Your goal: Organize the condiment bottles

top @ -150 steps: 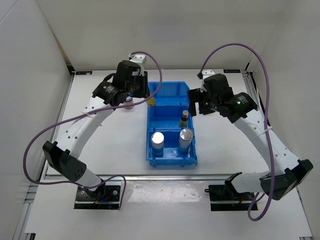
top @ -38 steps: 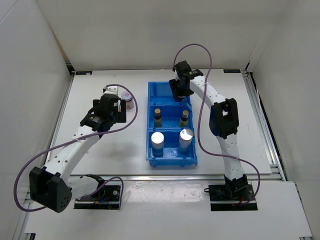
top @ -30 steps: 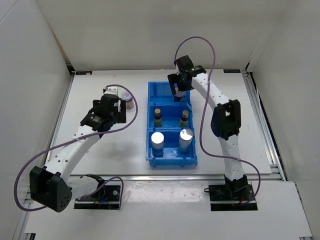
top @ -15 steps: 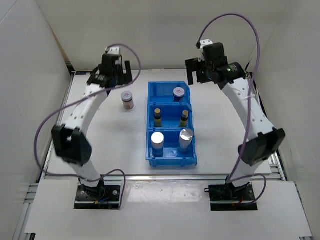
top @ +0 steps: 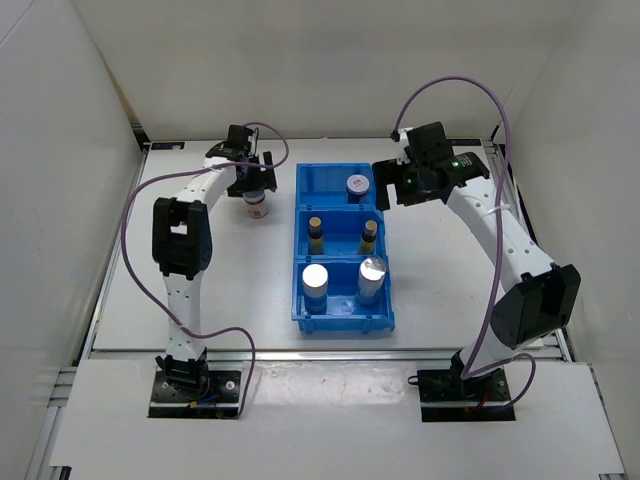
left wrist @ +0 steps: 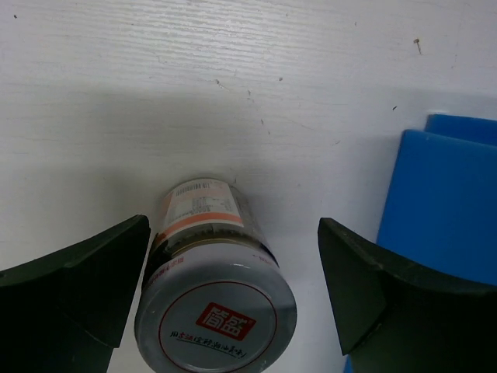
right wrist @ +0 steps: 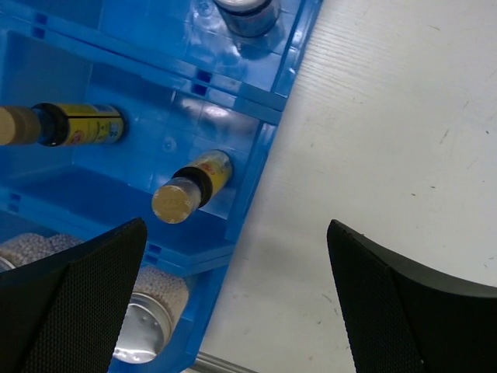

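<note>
From above, I see the left gripper (top: 252, 175) at the far side of the table (top: 240, 285). It is right by the loose jar (top: 256, 205), which stands upright on the table just left of the bin (top: 343, 320). The right gripper (top: 393, 187) hangs just beside the bin's far right corner. The binned jar (top: 358, 184) sits in the far compartment, the two bottles (top: 316, 233) stand side by side in the middle one, and the two cylinders (top: 315, 279) fill the near one. From here I cannot tell how either pair of jaws stands.

On the left wrist camera the jaws are wide apart. The loose jar (left wrist: 217, 303) shows between the fingers (left wrist: 78, 287) with its red-marked grey lid toward the lens. It is close to the finger at the left of the picture and clear of the other. Whether that near finger touches it I cannot tell. A corner of the bin (left wrist: 443, 202) shows at the right.

On the right wrist camera the jaws are also wide apart and grip nothing. Between the fingers (right wrist: 404, 303) I see the bin's side wall (right wrist: 256, 179) and bare table (right wrist: 388, 116). One bottle (right wrist: 190, 186) stands just inside that wall, with the other further in. A cylinder (right wrist: 147, 318) shows at the lower left, and the binned jar (right wrist: 245, 12) is cut off by the top edge.
</note>
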Action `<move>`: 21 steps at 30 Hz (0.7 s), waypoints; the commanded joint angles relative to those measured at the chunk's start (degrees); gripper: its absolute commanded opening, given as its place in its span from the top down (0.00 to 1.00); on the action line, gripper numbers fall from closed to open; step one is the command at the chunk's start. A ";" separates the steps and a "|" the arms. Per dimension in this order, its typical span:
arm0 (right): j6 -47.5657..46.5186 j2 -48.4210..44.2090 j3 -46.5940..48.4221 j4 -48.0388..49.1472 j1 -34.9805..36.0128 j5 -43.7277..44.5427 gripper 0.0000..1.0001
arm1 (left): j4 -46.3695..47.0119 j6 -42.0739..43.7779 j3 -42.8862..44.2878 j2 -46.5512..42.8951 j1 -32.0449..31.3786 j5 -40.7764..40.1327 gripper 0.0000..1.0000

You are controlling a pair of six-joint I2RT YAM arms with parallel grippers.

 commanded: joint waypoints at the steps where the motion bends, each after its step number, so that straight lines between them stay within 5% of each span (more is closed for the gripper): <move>1: 0.94 -3.09 -0.44 2.92 -0.06 -3.89 0.00 | 0.31 -1.07 -0.97 -2.44 -0.05 1.05 0.00; 4: 1.46 -3.09 -1.06 2.92 -0.06 -3.90 0.00 | 0.31 -1.60 -1.50 -1.91 -0.05 1.05 0.03; 11: 2.08 -4.23 -3.07 1.51 -0.06 -4.95 0.00 | -0.30 -1.60 -3.09 -2.43 -0.05 1.40 0.58; 16: 2.61 -6.95 -3.61 0.20 -0.06 -5.12 0.00 | -3.99 -1.07 1.73 -8.75 -0.66 -1.94 0.66; 21: 6.11 -14.23 -11.50 4.92 -0.06 -5.65 0.00 | -10.66 0.95 17.44 -9.82 -4.61 -3.00 0.71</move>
